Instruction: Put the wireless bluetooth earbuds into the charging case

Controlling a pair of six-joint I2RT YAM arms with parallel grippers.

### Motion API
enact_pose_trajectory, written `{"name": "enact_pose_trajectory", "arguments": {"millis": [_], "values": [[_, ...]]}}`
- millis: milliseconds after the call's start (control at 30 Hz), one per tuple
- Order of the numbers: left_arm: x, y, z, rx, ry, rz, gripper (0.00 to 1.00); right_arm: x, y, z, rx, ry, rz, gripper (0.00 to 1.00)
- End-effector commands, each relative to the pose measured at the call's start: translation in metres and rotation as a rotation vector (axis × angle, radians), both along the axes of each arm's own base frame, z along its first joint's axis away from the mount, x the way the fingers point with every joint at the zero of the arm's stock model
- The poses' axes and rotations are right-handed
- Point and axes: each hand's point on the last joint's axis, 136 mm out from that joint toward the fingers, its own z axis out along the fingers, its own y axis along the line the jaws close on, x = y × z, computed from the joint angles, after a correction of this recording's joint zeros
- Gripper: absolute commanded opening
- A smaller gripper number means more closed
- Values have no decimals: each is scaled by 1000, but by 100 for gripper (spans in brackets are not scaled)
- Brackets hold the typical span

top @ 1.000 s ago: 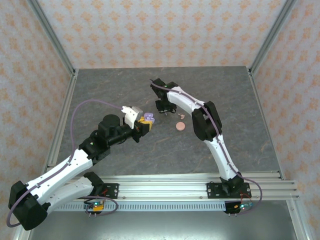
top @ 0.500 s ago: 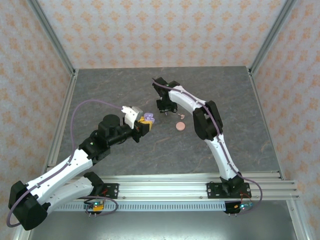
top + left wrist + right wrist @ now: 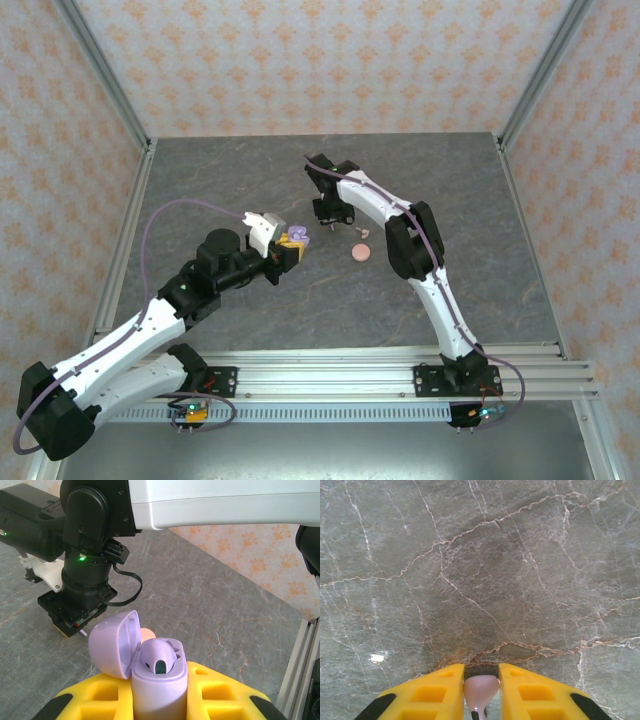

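My left gripper (image 3: 288,246) is shut on the pale purple charging case (image 3: 295,236), held above the table left of centre. In the left wrist view the case (image 3: 159,677) stands upright between the yellow fingers (image 3: 220,687). Its lid (image 3: 114,644) is swung open to the left, and one purple earbud (image 3: 159,656) sits in it. My right gripper (image 3: 328,217) points down at the table just right of the case. Its yellow fingers (image 3: 432,695) are shut on a pale pinkish-purple earbud (image 3: 481,689), just above the stone surface.
A pinkish round disc (image 3: 358,253) lies on the grey marbled table (image 3: 250,180) right of the case, with a tiny pinkish piece (image 3: 364,232) just beyond it. The right arm's black wrist (image 3: 87,575) hangs close behind the case. Metal frame posts edge the table.
The right wrist has shifted very slightly near the table. The left arm and the case have not moved.
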Motion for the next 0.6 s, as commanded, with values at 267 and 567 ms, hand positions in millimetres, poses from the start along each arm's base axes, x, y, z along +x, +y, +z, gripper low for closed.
{"name": "enact_pose_trajectory", "arguments": {"millis": [267,567], "values": [[3,2,6,-8,-6,32,14,-7,-16,-21,34,69,-32,20],[21,10,-18,72,78,134,15,-7,-17,1,230,53,-79,20]]}}
